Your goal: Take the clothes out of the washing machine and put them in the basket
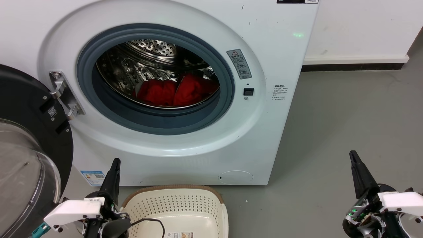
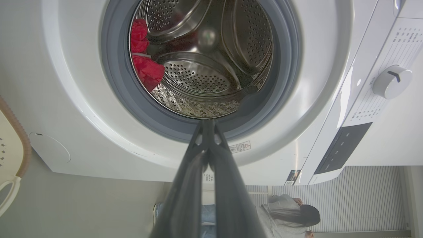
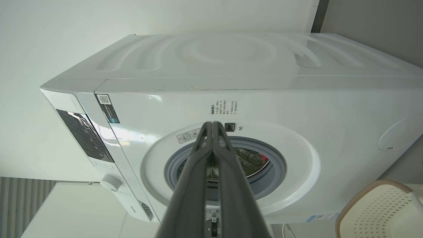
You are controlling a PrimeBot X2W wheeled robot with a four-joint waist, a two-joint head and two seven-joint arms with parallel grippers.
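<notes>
The white washing machine stands before me with its black-framed glass door swung open to the left. Red clothes lie bunched at the bottom of the steel drum; the left wrist view shows the clothes at the drum's left side. The cream basket with a brown rim sits on the floor in front of the machine. My left gripper is shut and holds nothing, just left of the basket. My right gripper is shut and holds nothing, over the floor to the machine's right.
Grey floor stretches to the right of the machine up to a white wall with a dark skirting. A black cable lies over the basket's near side. A person shows beside the machine in the left wrist view.
</notes>
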